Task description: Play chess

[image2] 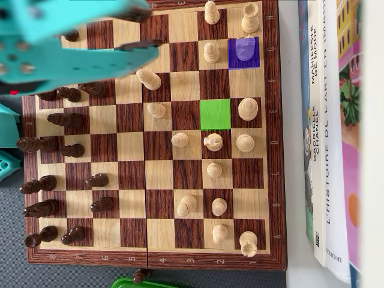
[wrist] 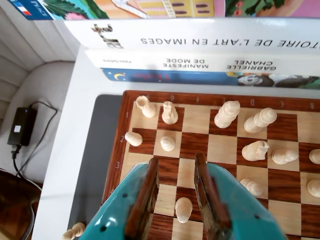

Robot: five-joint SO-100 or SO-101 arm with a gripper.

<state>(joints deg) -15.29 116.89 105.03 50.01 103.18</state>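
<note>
**A:** Where do we stand? In the wrist view the gripper has its jaws apart, clamped on nothing; a pale pawn shows in the gap between the brown pads, touching neither.

**B:** Agreed; in the overhead view that pawn sits just beside the blurred teal arm, on the chessboard. The gripper is not down at the pawn's level but high above it.

**A:** The overhead view also tints two squares; a purple square near the books holds a pale piece, and the green square is bare. We take that pale piece to be the one to move, though that is our reading only.

**B:** Either way we expect the same handling: small turned wood, light, stiff, smoothly finished, so likely slippery and quick to tip on its narrow base.

**A:** So we would close on the stem below the head, where the pads can seat under the bulge; a pinch on the round top would likely squirt it out.

**B:** And we should come straight down; the neighbours stand near, and a brushed piece would probably roll.
</note>
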